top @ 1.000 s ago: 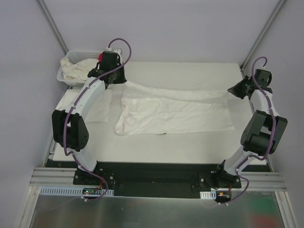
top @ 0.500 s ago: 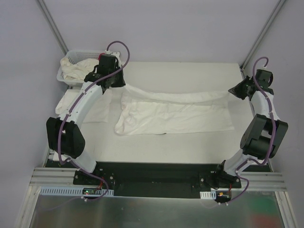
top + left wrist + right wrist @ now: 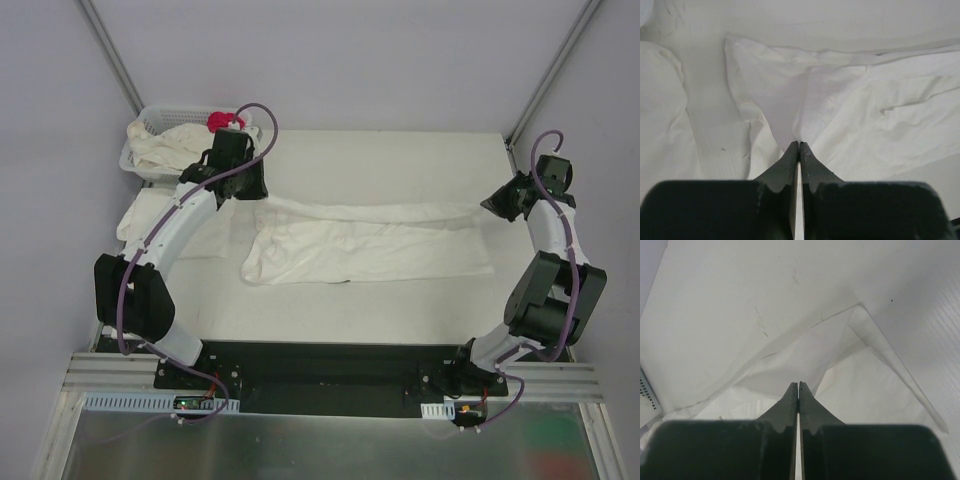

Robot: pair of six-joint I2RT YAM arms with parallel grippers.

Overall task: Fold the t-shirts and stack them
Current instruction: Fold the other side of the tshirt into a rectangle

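A white t-shirt [image 3: 370, 245] lies across the middle of the table, its far edge lifted and stretched between my two grippers. My left gripper [image 3: 252, 192] is shut on the shirt's left far corner [image 3: 790, 120]. My right gripper [image 3: 490, 205] is shut on the shirt's right far corner [image 3: 805, 355]. A folded white t-shirt [image 3: 205, 225] lies flat at the left, partly under my left arm. More crumpled white shirts [image 3: 165, 148] lie in the basket.
A white lattice basket [image 3: 150, 120] stands at the far left corner, with a small pink-red cloth [image 3: 219, 121] in it. The table's right edge is close beside my right arm. Frame posts rise at both far corners.
Both grippers have moved toward the near side with the shirt's far edge, laying it over the lower layer. The pink-red cloth is now uncovered by the left arm.
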